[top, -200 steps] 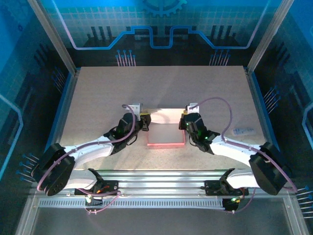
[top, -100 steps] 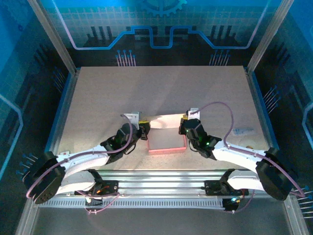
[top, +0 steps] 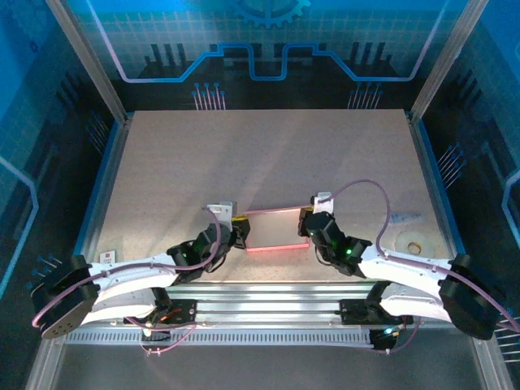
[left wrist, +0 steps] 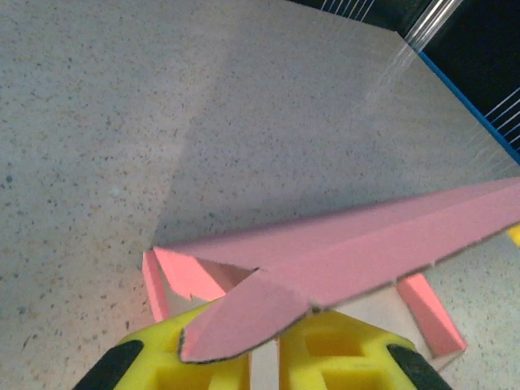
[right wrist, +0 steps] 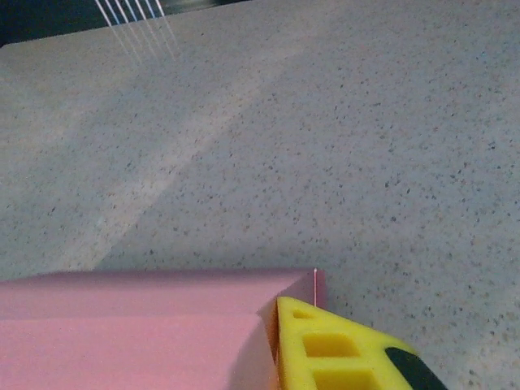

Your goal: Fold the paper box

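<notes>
Top view. Box [top: 272, 230] flat on the bench [top: 268, 154], close to the middle of the near edge, long side along that edge. Left gripper [top: 242, 231] at its left end, right gripper [top: 306, 226] at its right end. Wrists and cable mounts overhang both ends, so contact hard to read from here. Well right of the box, near the right edge: a pale ring [top: 413, 245] and, just beyond it, a small clear scrap [top: 404, 217]. Toward the near-left corner, beside the left arm, a small white card [top: 108, 257].

Left wrist. Long pink panel of the box [left wrist: 366, 244] slanting up to the right, its pointed flap lying across the tips of the yellow fingers [left wrist: 341, 349] and hiding them. Jaws drawn to a thin slit; cannot tell whether any cardboard sits pinched in it. Under the panel, the pale inner side and two short pink tabs. Beyond, bare speckled bench up to blue edging [left wrist: 463, 89] at the far right.

Right wrist. Box [right wrist: 122, 325] along the bottom left, its end corner touching one yellow finger [right wrist: 325, 345]. The other side of the jaws covered by the box; cannot tell whether apart or together. Bare speckled bench beyond.
</notes>
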Robot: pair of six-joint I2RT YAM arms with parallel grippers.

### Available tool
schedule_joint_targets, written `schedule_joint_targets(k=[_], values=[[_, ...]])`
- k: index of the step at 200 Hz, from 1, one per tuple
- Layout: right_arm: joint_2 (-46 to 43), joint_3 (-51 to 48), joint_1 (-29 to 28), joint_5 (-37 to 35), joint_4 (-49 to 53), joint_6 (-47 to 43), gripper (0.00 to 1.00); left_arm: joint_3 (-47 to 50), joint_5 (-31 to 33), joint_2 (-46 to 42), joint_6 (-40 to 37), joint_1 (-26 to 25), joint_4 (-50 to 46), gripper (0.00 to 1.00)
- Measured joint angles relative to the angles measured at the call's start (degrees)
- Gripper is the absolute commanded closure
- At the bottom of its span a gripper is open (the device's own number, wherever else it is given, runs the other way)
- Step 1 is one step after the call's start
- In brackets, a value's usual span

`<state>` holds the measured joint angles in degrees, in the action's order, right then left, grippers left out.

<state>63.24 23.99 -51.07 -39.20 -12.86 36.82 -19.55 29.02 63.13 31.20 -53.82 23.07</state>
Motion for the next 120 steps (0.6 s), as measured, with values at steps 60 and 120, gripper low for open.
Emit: schedule_joint_targets(k=[60, 120], values=[[-4.5, -2.9, -4.2, -0.4, 3.5, 3.8, 0.82, 2.3, 0.4, -4.8, 2.0, -1.9, -3.5, 0.83], [-5.6, -4.5, -4.6, 0.9, 5.0, 6.8, 0.79, 3.2, 0.3, -7.1, 3.4, -2.8, -6.4, 0.81]])
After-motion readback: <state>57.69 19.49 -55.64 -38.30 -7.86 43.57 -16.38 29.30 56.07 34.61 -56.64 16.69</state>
